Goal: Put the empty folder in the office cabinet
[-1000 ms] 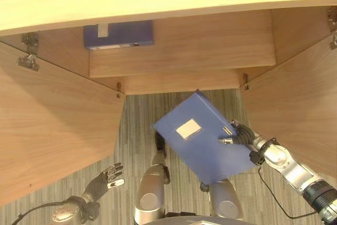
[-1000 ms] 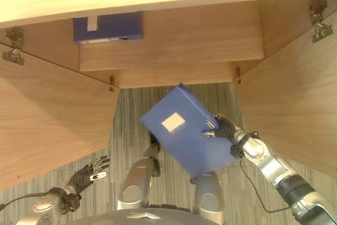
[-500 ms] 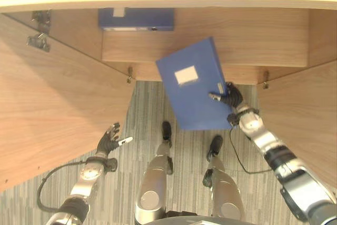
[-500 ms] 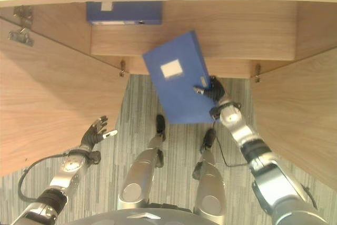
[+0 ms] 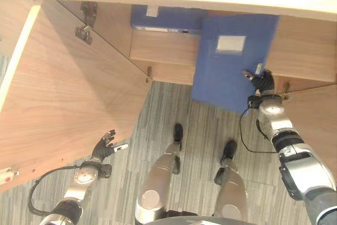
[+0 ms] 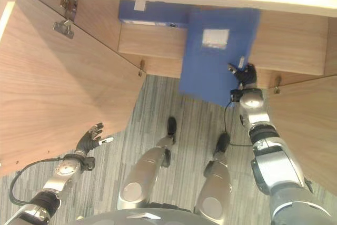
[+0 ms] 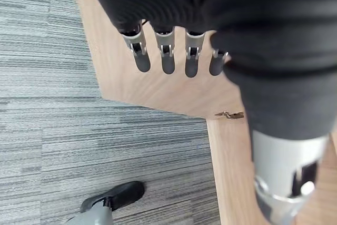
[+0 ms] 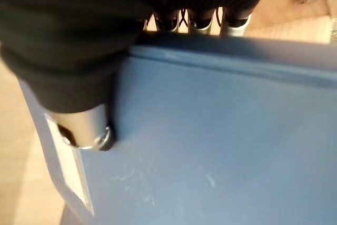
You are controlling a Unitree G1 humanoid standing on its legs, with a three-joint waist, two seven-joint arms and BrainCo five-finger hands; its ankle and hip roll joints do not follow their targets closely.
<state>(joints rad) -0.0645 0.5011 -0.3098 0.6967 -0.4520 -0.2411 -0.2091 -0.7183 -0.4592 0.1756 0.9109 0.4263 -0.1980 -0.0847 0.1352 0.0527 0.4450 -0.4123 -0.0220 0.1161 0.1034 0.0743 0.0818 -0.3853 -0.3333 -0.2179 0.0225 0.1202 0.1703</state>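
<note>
A blue folder [image 5: 231, 61] with a white label hangs in front of the open wooden cabinet [image 5: 163, 56], its far end past the shelf's front edge, over the shelf. My right hand [image 5: 261, 81] grips its right edge, with the thumb on the blue face [image 8: 221, 146] and the fingers curled over the rim. A second blue folder [image 5: 166, 19] lies flat on the shelf inside, to the left. My left hand [image 5: 103, 146] hangs low by the left door, its fingers [image 7: 167, 59] straight and holding nothing.
The cabinet's left door [image 5: 68, 93] stands wide open at the left, with a metal hinge [image 5: 87, 22] near its top. The right door [image 5: 316, 125] is open at the right. Grey striped carpet [image 5: 179, 109] covers the floor below.
My right hand has carried the blue folder forward to the cabinet opening. The camera has moved too. The left hand stays low and open.
</note>
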